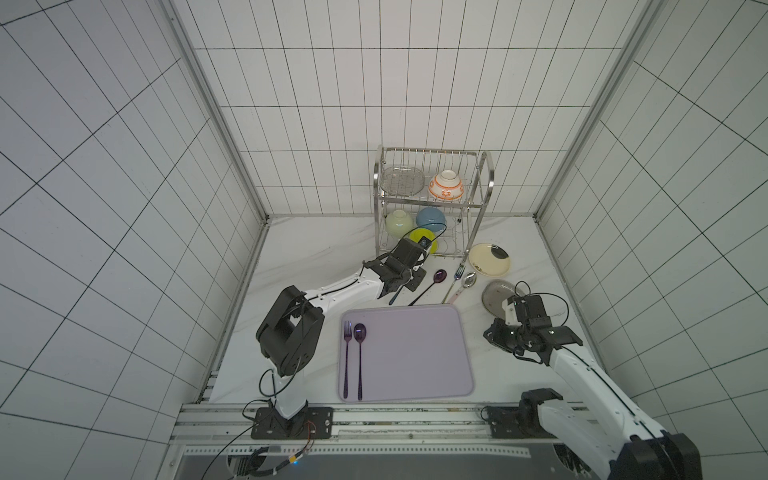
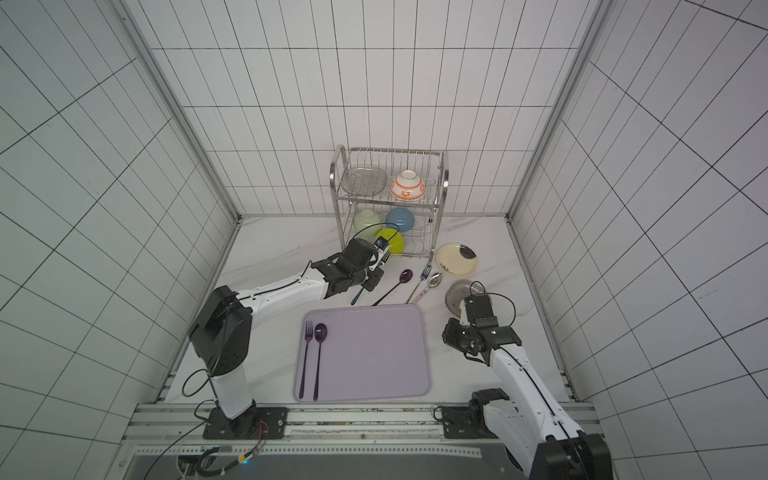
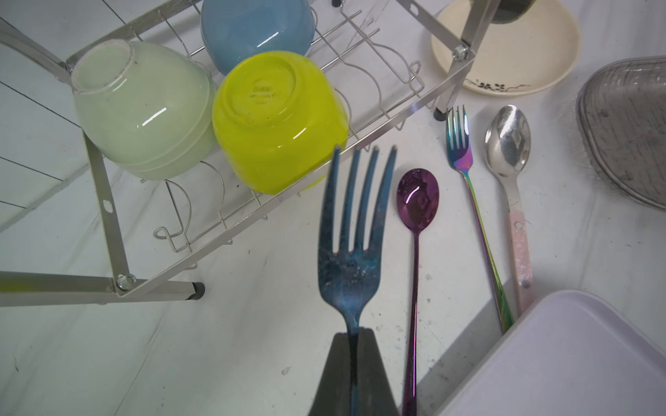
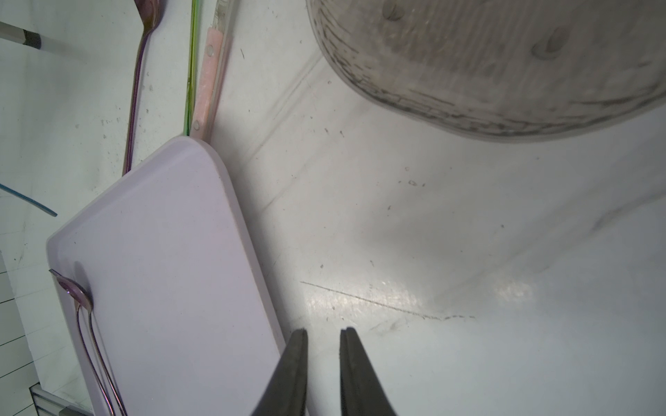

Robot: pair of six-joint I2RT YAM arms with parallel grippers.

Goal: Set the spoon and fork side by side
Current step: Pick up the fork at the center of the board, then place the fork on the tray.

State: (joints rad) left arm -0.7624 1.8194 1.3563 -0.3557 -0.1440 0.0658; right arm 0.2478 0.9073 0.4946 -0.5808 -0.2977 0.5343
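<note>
**A:** What have the fingers of the left gripper (image 3: 354, 335) got?

**B:** They're clenched on the blue fork (image 3: 347, 273). The fingers (image 3: 333, 378) pinch its thin neck just behind the head, so the tines run straight out ahead of them, toward the yellow bowl (image 3: 277, 119) in the dish rack (image 3: 108, 216).

**A:** And the handle?

**B:** In a top view it sticks out behind the gripper, pointing back at the lilac tray (image 1: 415, 353). So the long axis runs from rack to tray, and the tray lies on the handle side, behind the fingers.

**A:** Is the fork off the table?

**B:** It looks raised, with the tines blurred against the bowl, but I can't say for sure.

**A:** Any spoon to go with it?

**B:** The purple spoon (image 3: 418, 198) lies on the table just beside it, nearly parallel, with its bowl toward the rack. Beyond that are a rainbow fork (image 3: 458, 151) and a pink-handled spoon (image 3: 508, 144).

**A:** Which arm is nearer?

**B:** The left, plainly. The right gripper (image 4: 324, 331) hangs over bare table by the tray's other edge, its fingers slightly parted with nothing between them.

**A:** What does the fork look like?

**B:** Dull blue metal, speckled, with four long tines. A purple fork (image 1: 347, 332) and the tray's spoon (image 1: 360, 332) already lie side by side on the tray near the left arm.
</note>
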